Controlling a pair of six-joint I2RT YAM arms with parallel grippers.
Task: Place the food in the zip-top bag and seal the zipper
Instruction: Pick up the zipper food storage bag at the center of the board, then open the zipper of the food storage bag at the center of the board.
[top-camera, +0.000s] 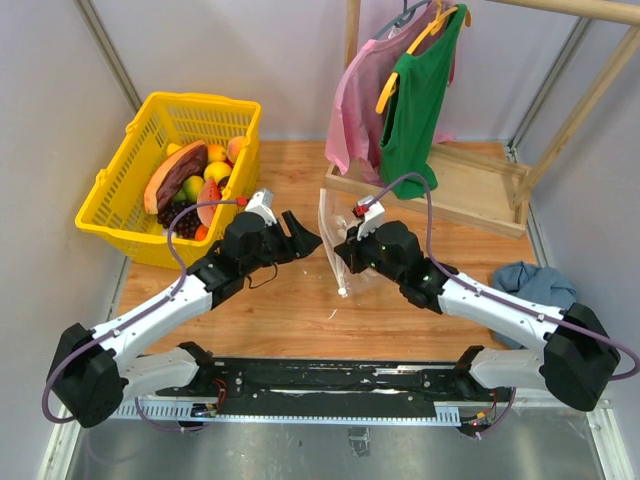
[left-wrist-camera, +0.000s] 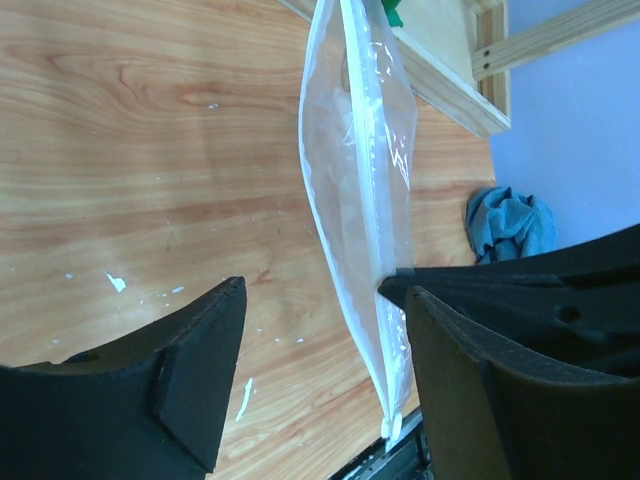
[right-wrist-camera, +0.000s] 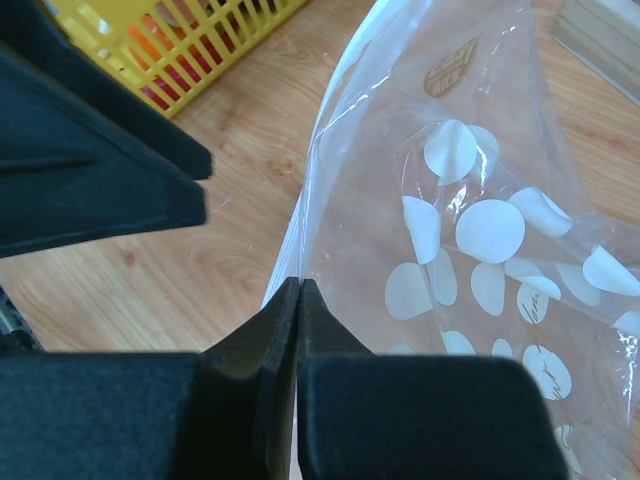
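The right claw (right-wrist-camera: 300, 288) is closed, its two fingers pressed flat together on the edge of the zip-top bag (right-wrist-camera: 480, 230). It holds the clear, white-spotted plastic up off the desk (top-camera: 290, 310). The left claw (left-wrist-camera: 325, 295) faces it from just beside, with its fingers (left-wrist-camera: 200, 370) spread wide apart and gripping nothing. In the left wrist view the bag stands edge-on in the gap between those fingers, though I cannot tell whether either one touches it. The zipper (left-wrist-camera: 372, 200) runs as a whitish strip along the edge of the bag turned toward the left claw. Nothing shows inside the bag.

The food (top-camera: 185, 180) lies well apart to the left, piled in a yellow mesh basket (top-camera: 110, 215) at the desk's far left corner. Behind the bag sits a wooden rack base (top-camera: 470, 190). A green shirt (top-camera: 415, 100) and a pink shirt (top-camera: 355, 110) hang on hangers above it. A crumpled blue cloth (top-camera: 535, 282) lies at the right edge of the desk.
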